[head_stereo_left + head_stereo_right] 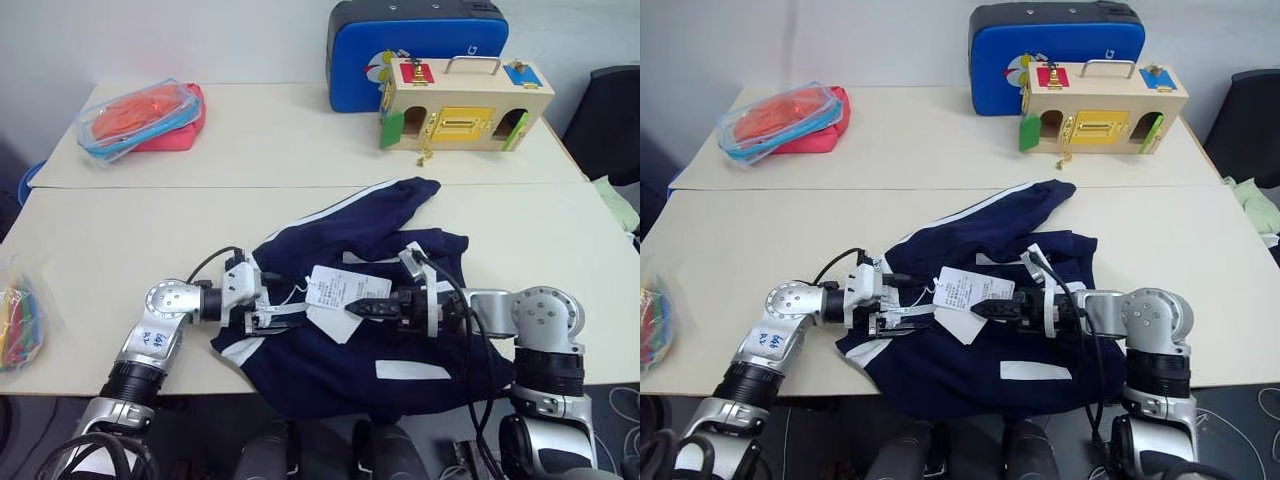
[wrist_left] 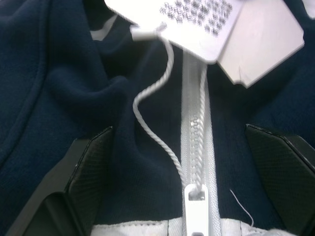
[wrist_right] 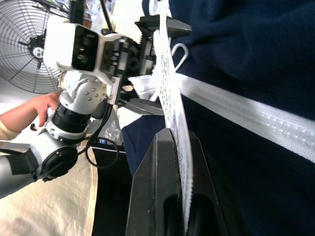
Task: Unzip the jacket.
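The navy jacket (image 1: 350, 235) lies crumpled at the front edge of the near table (image 1: 100, 260), one white-striped sleeve stretched toward the back. White paper tags (image 1: 335, 290) lie on its front, tied by a cord to the white zipper (image 2: 194, 128). My left gripper (image 1: 285, 312) is open, its black fingers (image 2: 83, 172) standing either side of the zipper, close above the fabric near the white pull (image 2: 196, 206). My right gripper (image 1: 352, 307) comes in from the right and is shut on a paper tag (image 3: 172, 98), held edge-on between its fingers.
On the far table stand a wooden lock box (image 1: 465, 105), a blue case (image 1: 400, 40) behind it and a clear box with red contents (image 1: 140, 118). A bag of coloured items (image 1: 18, 320) lies at the near table's left edge. A person's hand (image 3: 34, 110) shows beside the table.
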Robot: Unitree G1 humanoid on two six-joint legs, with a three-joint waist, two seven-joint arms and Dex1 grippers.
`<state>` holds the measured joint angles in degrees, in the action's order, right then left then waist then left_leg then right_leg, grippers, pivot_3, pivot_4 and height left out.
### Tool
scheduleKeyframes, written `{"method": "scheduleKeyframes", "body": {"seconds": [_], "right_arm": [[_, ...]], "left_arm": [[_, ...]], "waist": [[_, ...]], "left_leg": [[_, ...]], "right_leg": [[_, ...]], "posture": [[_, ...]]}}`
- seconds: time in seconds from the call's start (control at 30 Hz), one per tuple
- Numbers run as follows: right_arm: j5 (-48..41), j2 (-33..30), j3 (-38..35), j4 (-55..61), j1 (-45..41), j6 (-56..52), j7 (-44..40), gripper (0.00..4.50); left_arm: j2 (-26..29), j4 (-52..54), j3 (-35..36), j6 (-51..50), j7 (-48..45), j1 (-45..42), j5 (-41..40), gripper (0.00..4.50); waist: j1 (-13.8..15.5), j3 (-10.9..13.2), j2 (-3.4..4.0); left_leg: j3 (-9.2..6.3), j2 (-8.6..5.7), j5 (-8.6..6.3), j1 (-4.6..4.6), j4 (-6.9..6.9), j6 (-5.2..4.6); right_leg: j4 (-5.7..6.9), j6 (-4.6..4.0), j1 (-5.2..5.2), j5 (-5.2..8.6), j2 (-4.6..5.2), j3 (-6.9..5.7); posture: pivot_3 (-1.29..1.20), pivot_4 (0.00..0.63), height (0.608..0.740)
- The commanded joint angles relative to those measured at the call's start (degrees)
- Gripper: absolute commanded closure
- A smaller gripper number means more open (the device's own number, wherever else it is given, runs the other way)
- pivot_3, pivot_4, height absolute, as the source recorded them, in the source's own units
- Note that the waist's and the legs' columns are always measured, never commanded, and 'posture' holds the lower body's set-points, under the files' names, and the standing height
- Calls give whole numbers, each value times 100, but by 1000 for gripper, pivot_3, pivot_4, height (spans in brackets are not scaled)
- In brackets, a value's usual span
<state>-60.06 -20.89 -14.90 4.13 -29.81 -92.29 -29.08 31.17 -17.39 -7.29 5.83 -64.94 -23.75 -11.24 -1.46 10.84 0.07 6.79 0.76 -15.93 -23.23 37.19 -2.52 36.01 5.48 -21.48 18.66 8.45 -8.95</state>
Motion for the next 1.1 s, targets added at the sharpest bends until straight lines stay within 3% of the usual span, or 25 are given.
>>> {"method": "scheduleKeyframes", "body": {"seconds": [0.03, 0.33, 0.63, 1.1], "right_arm": [[-258, -450, -240, 205, -3, -21, -157, 4477], [-10, -1476, -365, -127, -69, 272, -521, 4477], [233, -1897, -363, -421, -35, 633, -750, 4477], [1535, -3590, -520, -2360, -50, 2446, -1793, 4477]], "left_arm": [[224, -348, -89, -167, 82, 239, 338, 0], [406, -254, 27, -530, 132, 660, 182, 0], [437, 42, 108, -589, 225, 1012, 58, 0], [533, 143, 205, -622, 283, 1334, -1, 0]], "waist": [[-3, -3, 2], [-36, -31, 36], [-69, -41, 50], [-48, -51, 67]], "left_leg": [[0, 0, 0, 2, 0, 0], [5, 12, 2, 17, -9, 5], [12, 15, 1, 23, -15, 7], [37, 16, -2, 45, -22, 7]], "right_leg": [[1, 0, 0, 0, 2, 1], [-1, -1, 1, 0, 0, 7], [-3, -1, 1, 1, -1, 16], [-15, -2, 3, 1, -1, 38]], "posture": [[0, 150, 740], [0, 150, 740], [0, 150, 740], [0, 150, 740]]}}
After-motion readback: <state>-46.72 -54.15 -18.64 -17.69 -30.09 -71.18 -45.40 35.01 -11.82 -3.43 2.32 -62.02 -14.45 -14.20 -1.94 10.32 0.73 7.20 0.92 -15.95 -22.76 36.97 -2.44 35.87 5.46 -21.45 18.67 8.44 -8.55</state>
